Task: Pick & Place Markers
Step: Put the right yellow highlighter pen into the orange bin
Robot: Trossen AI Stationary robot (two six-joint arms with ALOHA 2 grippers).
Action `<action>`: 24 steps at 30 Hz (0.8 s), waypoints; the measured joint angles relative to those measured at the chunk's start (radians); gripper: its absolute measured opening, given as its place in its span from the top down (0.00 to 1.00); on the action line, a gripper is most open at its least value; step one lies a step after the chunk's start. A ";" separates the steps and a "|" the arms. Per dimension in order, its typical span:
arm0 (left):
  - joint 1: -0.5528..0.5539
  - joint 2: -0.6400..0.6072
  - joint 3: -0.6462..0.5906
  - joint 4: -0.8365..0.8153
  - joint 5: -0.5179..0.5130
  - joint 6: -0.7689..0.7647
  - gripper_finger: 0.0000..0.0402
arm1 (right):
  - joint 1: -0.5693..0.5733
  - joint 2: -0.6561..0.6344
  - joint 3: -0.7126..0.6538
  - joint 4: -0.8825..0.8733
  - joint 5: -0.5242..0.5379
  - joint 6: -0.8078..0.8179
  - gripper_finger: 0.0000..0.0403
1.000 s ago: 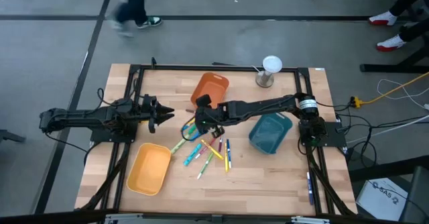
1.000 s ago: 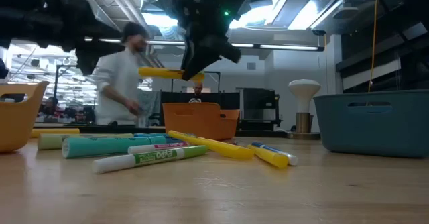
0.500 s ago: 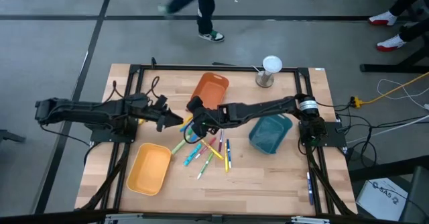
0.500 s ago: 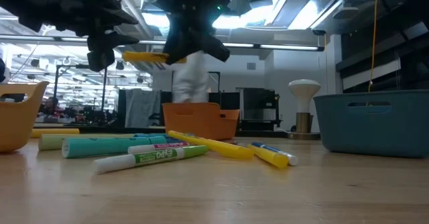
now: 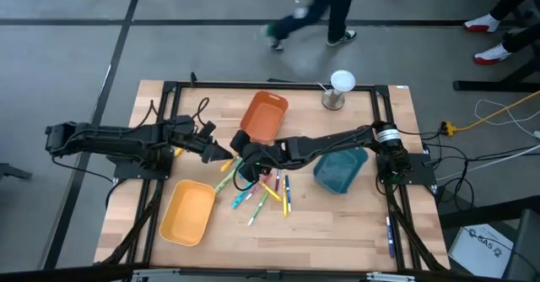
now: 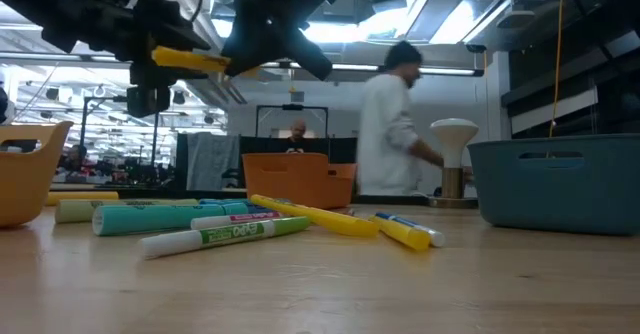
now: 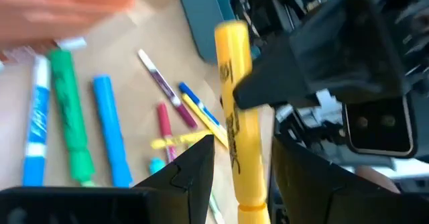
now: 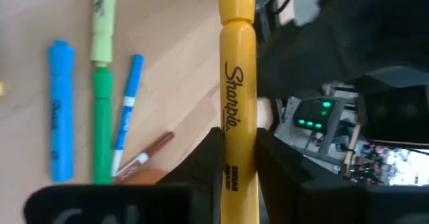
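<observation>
A yellow marker [image 6: 190,61] hangs in the air between both arms, nearly level. My right gripper [image 8: 238,163] is shut on it above the left part of the pile [image 5: 240,159]. My left gripper [image 7: 241,163] has come in from the table's left [image 5: 218,151]. It is open, with one finger on each side of the marker's free end [image 7: 242,184]; I cannot see them touch it. Several more markers [image 5: 261,189], green, blue, yellow and pink, lie flat on the wood [image 6: 230,232]. My right gripper pinches the yellow marker's printed barrel [image 8: 234,127] between its two fingers, which lie across it. The marker is lifted clear of the table and slightly tilted. Its other end [image 7: 231,33] pokes out past the gripper.
An orange bin [image 5: 264,115] stands behind the pile, a yellow bin [image 5: 187,213] near the left front, and a blue bin [image 5: 340,168] to the right. A white-topped stand [image 5: 341,86] sits at the far edge. A person walks past behind the table [image 6: 395,124].
My right gripper has carried the yellow marker toward the table's left, and a little toward the near edge. My left gripper has reached toward the table's right, and its fingers now flank the marker's free end. The markers on the table have stayed put.
</observation>
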 joint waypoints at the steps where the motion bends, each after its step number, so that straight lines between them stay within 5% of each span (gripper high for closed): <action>1: 0.000 0.008 0.000 0.006 0.017 0.000 0.64 | -0.001 0.000 0.000 0.009 -0.001 -0.001 0.81; 10: -0.001 0.083 0.000 0.083 0.051 0.020 0.66 | -0.022 0.000 0.000 0.068 -0.055 -0.001 0.81; 19: 0.000 0.101 0.000 0.103 0.044 0.019 0.87 | -0.026 0.000 0.000 0.045 -0.056 -0.001 0.80; 24: 0.000 0.101 0.000 0.100 0.037 0.046 0.87 | -0.026 -0.001 0.000 0.042 -0.056 0.047 0.79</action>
